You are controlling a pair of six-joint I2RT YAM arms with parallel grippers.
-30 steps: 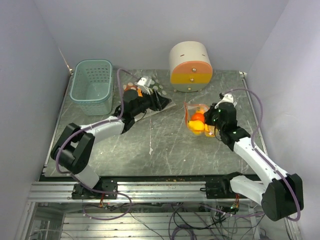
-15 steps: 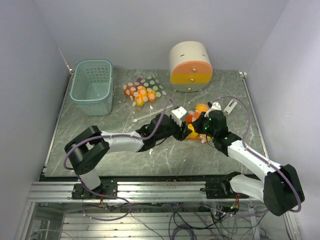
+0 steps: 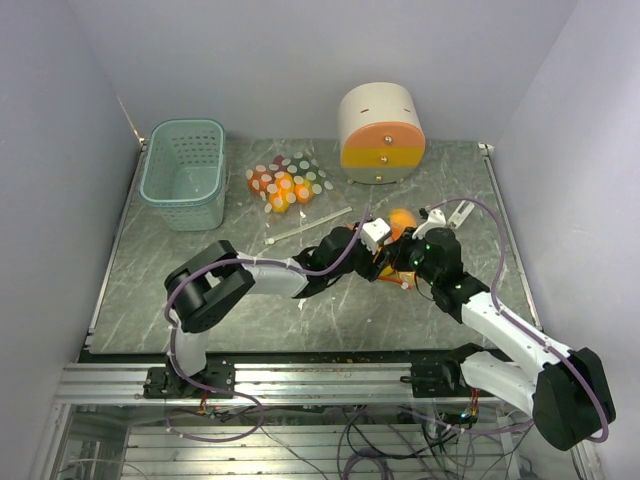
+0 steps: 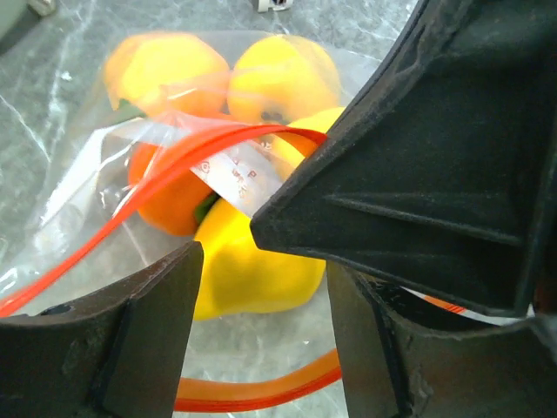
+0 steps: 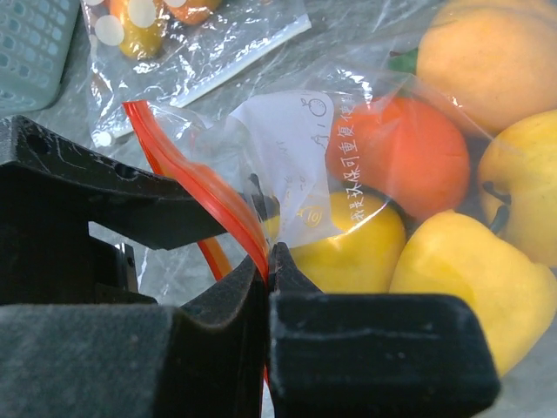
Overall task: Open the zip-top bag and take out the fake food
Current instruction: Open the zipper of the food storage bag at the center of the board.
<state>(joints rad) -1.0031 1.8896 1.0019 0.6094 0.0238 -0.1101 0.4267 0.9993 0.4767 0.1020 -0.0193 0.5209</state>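
Observation:
The clear zip-top bag [image 5: 287, 131] with a red zip strip [image 5: 204, 187] lies at mid table, its mouth held apart. Inside is the fake food: an orange fruit [image 5: 400, 157], yellow fruits [image 5: 461, 279] and a yellow piece [image 4: 252, 274] near the mouth. My right gripper [image 5: 270, 257] is shut on the upper zip strip. My left gripper [image 4: 265, 287] is open at the bag's mouth, its fingers [image 4: 122, 340] astride the lower zip edge [image 4: 261, 396], gripping nothing. In the top view the left gripper [image 3: 383, 250] and right gripper [image 3: 407, 265] meet at the bag [image 3: 402, 220].
A second clear bag with white dots on it, holding orange fruits, lies at the back middle. A teal basket [image 3: 184, 172] stands at the back left. A cream-and-orange round container [image 3: 380, 130] stands at the back right.
My left arm has swung from the second bag at the back across to the fruit bag and reached its mouth. The right gripper has kept hold of the zip strip, shifting slightly nearer.

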